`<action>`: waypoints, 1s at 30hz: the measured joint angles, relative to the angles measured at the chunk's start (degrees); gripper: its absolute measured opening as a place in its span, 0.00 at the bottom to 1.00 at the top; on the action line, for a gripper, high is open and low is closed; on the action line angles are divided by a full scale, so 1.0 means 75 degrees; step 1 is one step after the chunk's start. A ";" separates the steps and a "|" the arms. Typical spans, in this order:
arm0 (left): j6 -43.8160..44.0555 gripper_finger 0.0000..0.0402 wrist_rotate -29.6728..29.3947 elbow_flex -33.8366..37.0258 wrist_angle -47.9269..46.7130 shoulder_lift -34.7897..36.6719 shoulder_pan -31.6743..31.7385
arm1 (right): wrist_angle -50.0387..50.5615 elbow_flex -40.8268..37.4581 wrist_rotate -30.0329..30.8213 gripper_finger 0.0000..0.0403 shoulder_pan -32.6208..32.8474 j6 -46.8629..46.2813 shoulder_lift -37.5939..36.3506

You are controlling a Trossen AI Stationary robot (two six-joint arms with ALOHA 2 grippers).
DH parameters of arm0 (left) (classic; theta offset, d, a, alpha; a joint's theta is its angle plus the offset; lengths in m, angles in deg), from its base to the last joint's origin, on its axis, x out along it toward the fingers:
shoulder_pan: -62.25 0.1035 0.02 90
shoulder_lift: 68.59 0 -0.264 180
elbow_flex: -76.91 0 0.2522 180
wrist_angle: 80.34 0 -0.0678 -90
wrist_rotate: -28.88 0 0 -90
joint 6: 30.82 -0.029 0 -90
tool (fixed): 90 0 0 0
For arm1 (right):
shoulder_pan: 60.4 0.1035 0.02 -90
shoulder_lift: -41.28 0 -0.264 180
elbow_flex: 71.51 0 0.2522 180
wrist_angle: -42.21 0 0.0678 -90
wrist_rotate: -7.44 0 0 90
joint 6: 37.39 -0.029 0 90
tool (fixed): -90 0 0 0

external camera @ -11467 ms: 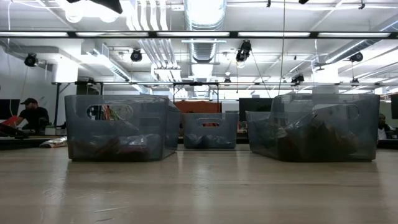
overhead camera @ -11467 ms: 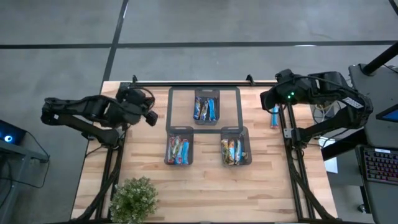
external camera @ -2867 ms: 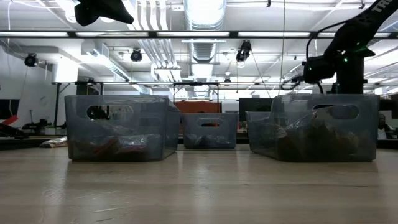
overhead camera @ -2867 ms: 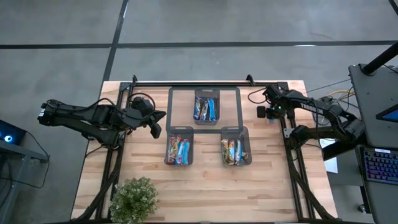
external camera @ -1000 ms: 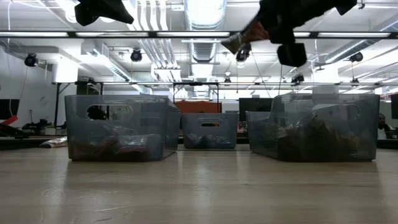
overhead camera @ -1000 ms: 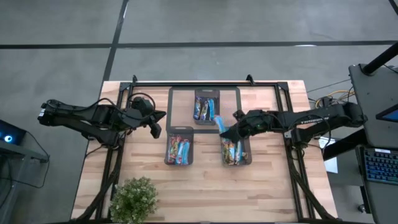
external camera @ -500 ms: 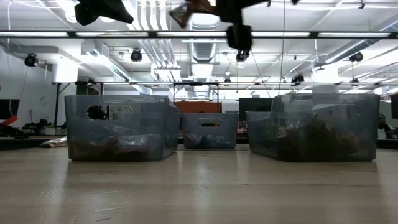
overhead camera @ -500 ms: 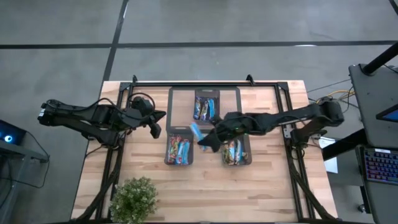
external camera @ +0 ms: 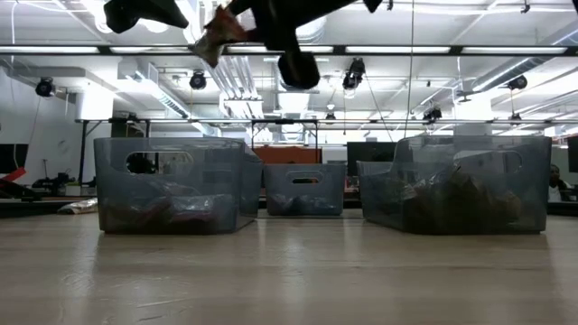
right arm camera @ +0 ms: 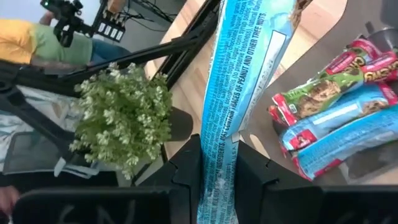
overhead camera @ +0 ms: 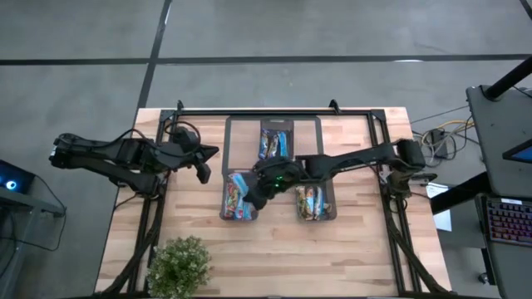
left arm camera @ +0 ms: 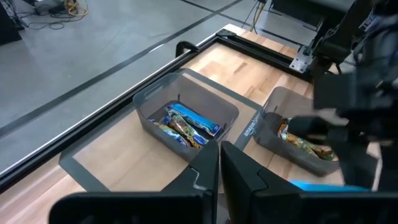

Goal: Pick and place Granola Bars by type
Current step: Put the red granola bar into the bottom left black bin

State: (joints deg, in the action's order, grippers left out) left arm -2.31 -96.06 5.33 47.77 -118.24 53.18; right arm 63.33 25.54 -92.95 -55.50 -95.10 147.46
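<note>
Right gripper (overhead camera: pixel 252 193) reaches across the table (overhead camera: pixel 366 249), pinching a blue granola bar (right arm camera: pixel 239 93) by one end between its fingers (right arm camera: pixel 186 168). It hangs above the left front bin (overhead camera: pixel 239 199); bars (right arm camera: pixel 336 118) lie inside. In the low view the bar (external camera: pixel 215 34) sits high above the bin rims, well clear. Left gripper (overhead camera: pixel 202 169), fingers pressed together and empty, waits beside the table's left edge. Far bin (overhead camera: pixel 276 142) and right front bin (overhead camera: pixel 315 197) hold bars, wrappers hard to read. A potted plant (overhead camera: pixel 178 264) stands at the near left corner.

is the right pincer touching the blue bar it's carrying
Touching. The right wrist view shows the right pincer with both fingers pressed against the blue bar, which runs straight up between them.
</note>
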 joint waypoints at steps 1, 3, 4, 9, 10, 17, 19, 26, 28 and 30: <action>0.0000 0.00 0.0000 0.0000 -0.0008 0.0014 -0.0002 | 0.0003 0.0065 -0.0003 0.15 -0.0003 -0.0120 0.0100; -0.0044 0.00 0.0000 -0.0003 -0.0013 0.0055 -0.0003 | 0.0031 0.0150 0.0021 0.15 -0.0004 -0.0450 0.0298; -0.0072 0.00 -0.0002 -0.0003 -0.0023 0.0065 -0.0003 | 0.0005 0.0206 0.0082 0.14 -0.0007 -0.0674 0.0394; -0.0110 0.00 0.0000 -0.0002 -0.0043 0.0081 -0.0002 | 0.0025 0.0249 0.0242 0.15 -0.0032 -0.1615 0.0853; -0.0138 0.00 -0.0003 -0.0003 -0.0043 0.0081 -0.0003 | 0.0022 0.0249 0.0245 0.15 -0.0032 -0.1745 0.0936; -0.0239 0.00 0.0000 -0.0003 -0.0055 0.0075 -0.0003 | -0.0100 0.0244 0.0483 0.14 -0.0026 -0.2504 0.1411; -0.0240 0.00 0.0000 -0.0003 -0.0058 0.0076 -0.0001 | -0.0101 0.0244 0.0667 0.15 -0.0026 -0.2516 0.1441; -0.0242 0.00 0.0000 -0.0003 -0.0058 0.0078 -0.0001 | -0.0109 0.0244 0.0975 0.15 -0.0027 -0.2551 0.1439; -0.0242 0.00 0.0000 0.0000 -0.0058 0.0078 -0.0003 | -0.0113 0.0244 0.1012 0.15 -0.0029 -0.2611 0.1439; -0.0241 0.00 0.0000 -0.0002 -0.0061 0.0075 -0.0003 | -0.0110 0.0244 0.1017 0.15 -0.0026 -0.2615 0.1439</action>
State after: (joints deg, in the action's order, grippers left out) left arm -4.12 -96.06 5.31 47.32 -117.67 53.16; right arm 62.51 27.37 -85.32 -55.69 -114.71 158.25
